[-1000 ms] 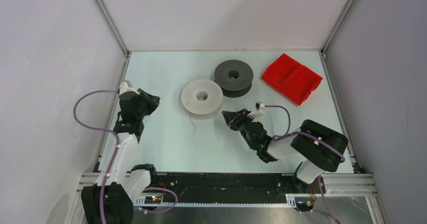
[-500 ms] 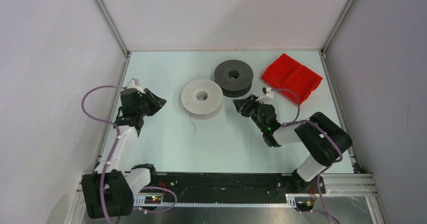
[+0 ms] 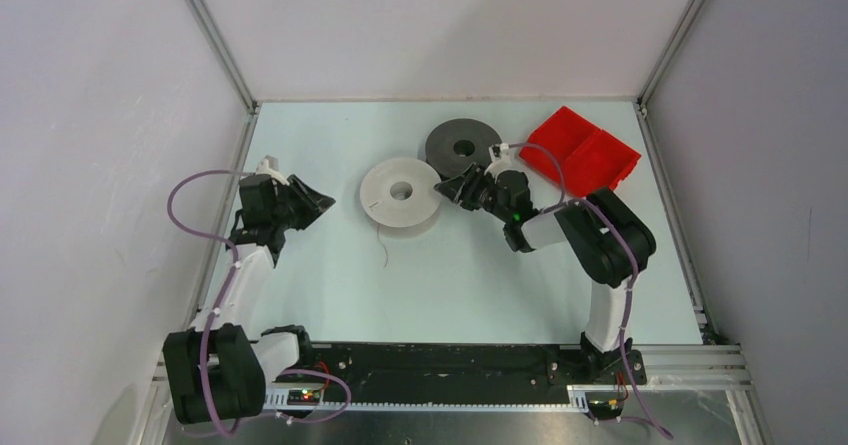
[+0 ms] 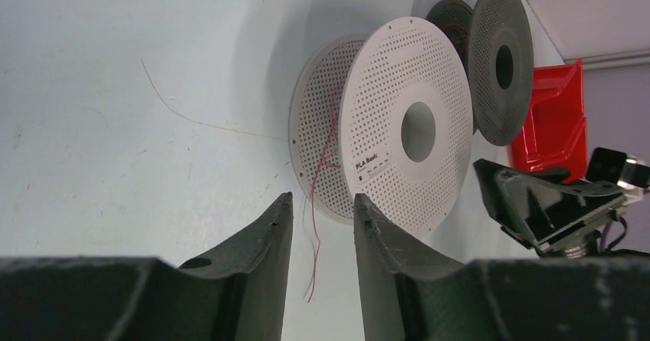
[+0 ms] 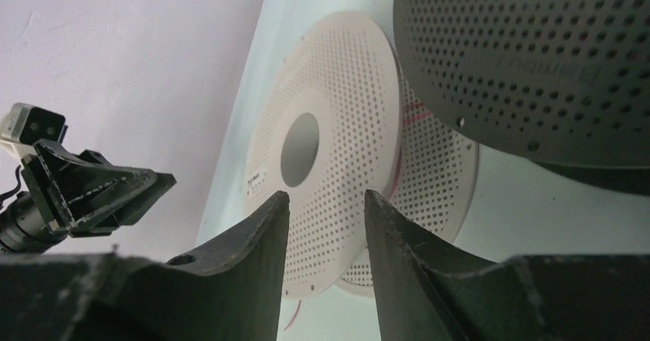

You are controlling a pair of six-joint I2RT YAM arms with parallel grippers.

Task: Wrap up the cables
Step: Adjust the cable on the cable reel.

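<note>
facing white spool [image 3: 384, 195] rim, right claw [image 3: 450, 187]

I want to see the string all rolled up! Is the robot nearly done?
Not nearly. Done: nothing; the white spool has its thread lying loose on the table. In hand: the left tool and right tool sit open on either side of that spool, holding nothing. Left: winding that thread; the grey spool has its own between its discs.

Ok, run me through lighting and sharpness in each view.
Top view: even, soft light, white spool and grey spool crisp, only faint shadows. Left wrist view: the white spool throws a broad soft shadow on the table, its holes sharp. Right wrist view: the grey spool crowds the upper right, lower edge dark.
</note>
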